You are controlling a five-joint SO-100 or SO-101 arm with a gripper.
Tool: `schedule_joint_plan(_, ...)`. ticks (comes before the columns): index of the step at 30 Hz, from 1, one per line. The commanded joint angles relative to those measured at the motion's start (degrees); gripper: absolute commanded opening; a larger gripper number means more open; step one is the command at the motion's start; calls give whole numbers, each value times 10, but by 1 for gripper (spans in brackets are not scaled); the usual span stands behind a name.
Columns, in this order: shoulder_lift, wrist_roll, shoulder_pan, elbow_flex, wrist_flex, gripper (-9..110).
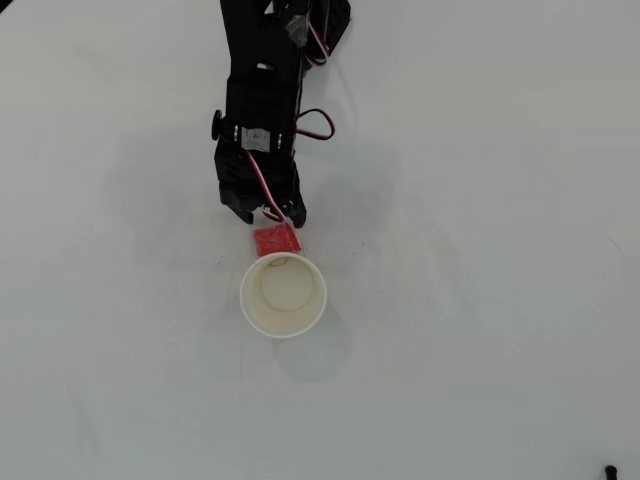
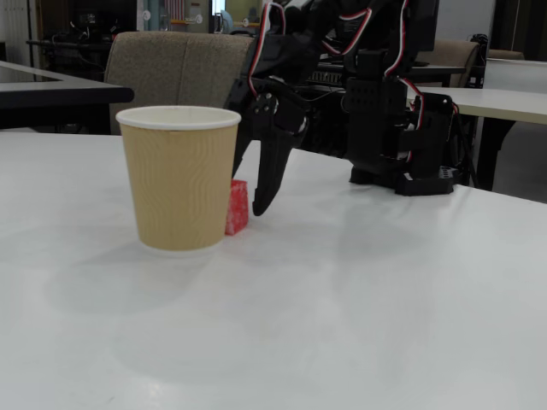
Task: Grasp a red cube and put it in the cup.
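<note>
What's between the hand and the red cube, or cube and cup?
Nothing visible. The hand sits right at the red cube on the table, and the cube lies against the cup; only the cup's own wall must be cleared.

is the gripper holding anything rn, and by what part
Nothing is held. The gripper stands just behind the red cube, which rests on the table beside the cup.

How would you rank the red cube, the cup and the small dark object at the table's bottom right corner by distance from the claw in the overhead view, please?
From the claw:
1. The red cube, just below the fingertips.
2. The cup, below the cube and beside it.
3. The small dark object, far off at the bottom right corner.
</note>
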Motion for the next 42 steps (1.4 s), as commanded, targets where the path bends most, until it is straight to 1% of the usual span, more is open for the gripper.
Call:
schedule_joint_plan(1,4,-5,5,-40,-8,29)
schedule_joint_plan(3,4,-6,8,-40,-11,30)
schedule_joint_plan(6,3,-10,17,-42,-18,37)
schedule_joint_plan(7,3,-15,19,-42,-19,42)
schedule_joint_plan(11,1,-21,24,-45,-20,46)
schedule_joint_plan(19,-20,-24,29,-74,-31,46)
schedule_joint_plan(29,-118,-24,30,-157,-27,46)
schedule_joint_plan(42,-124,-19,26,-157,-18,45)
